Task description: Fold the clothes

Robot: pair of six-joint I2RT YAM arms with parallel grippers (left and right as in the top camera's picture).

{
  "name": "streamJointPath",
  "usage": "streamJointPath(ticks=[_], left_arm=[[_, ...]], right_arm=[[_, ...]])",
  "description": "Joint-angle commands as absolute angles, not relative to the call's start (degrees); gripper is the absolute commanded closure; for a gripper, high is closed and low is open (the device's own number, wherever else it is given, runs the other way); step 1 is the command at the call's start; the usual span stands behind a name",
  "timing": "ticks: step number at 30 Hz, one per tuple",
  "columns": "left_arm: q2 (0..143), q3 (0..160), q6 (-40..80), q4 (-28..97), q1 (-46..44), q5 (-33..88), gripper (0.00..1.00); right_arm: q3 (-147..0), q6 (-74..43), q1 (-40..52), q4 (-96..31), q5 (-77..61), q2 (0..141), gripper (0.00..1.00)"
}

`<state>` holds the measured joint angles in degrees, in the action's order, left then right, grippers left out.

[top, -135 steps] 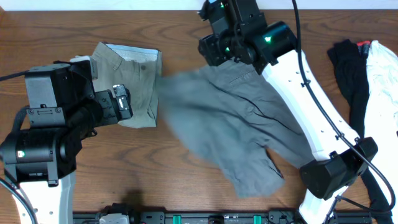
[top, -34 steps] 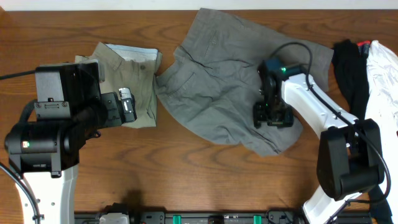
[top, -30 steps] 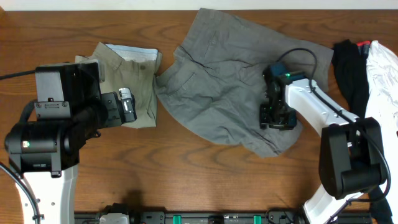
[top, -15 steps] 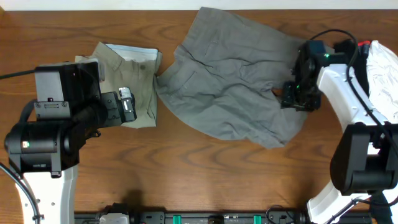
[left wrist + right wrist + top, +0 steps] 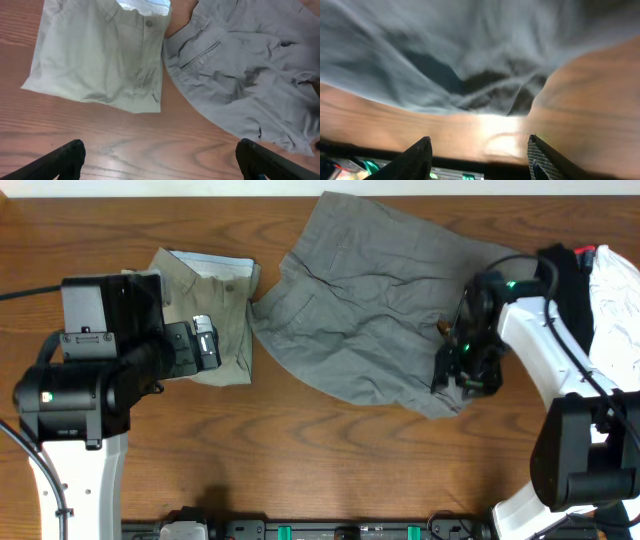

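The mid-grey shorts (image 5: 360, 300) lie spread and wrinkled across the middle of the table, waistband toward the left. They also show in the left wrist view (image 5: 245, 70) and, blurred, in the right wrist view (image 5: 420, 45). Folded khaki-beige shorts (image 5: 210, 305) lie to their left, also seen in the left wrist view (image 5: 95, 55). My right gripper (image 5: 462, 375) (image 5: 480, 160) is open and empty, low over the grey shorts' lower right hem. My left gripper (image 5: 205, 348) (image 5: 160, 160) is open and empty above bare wood, just in front of the khaki shorts.
A black garment (image 5: 562, 285) and a white garment (image 5: 615, 305) lie piled at the right edge, beside my right arm. A black rail with green fittings (image 5: 330, 530) runs along the table's front edge.
The grey shorts, carried in the air earlier, now lie spread on the table. My right gripper has moved from their top edge down to the lower right hem. The left arm has barely moved.
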<state>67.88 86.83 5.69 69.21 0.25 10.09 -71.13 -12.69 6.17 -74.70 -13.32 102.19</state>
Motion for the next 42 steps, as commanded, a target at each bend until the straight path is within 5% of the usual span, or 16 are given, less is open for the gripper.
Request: streamJointPath(ticks=[1, 14, 16, 19, 25, 33, 42], left_arm=[[68.4, 87.6, 4.3, 69.4, 0.0, 9.8, 0.02], [68.5, 87.6, 4.1, 69.4, 0.0, 9.8, 0.02], [68.5, 87.6, 4.1, 69.4, 0.0, 9.8, 0.02], [68.5, 87.6, 4.1, 69.4, 0.0, 9.8, 0.02], [68.5, 87.6, 4.1, 69.4, 0.0, 9.8, 0.02], [68.5, 87.6, 4.1, 69.3, 0.0, 9.8, 0.02], [68.5, 87.6, 4.1, 68.9, 0.0, 9.8, 0.02]], right_arm=[[-66.9, -15.9, 8.2, -73.7, -14.0, 101.7, 0.41], [-53.1, -26.8, 10.4, -48.1, -14.5, 101.7, 0.43], [-52.4, -26.8, 10.4, -44.5, -13.4, 101.7, 0.49], [-53.0, -25.6, 10.3, -43.1, -13.1, 101.4, 0.71], [-59.4, -21.1, 9.9, -53.9, -11.9, 96.7, 0.99], [-77.7, -20.7, 5.8, -73.5, 4.4, 86.1, 0.98], [-83.0, -16.6, 4.1, -78.4, 5.2, 83.0, 0.94]])
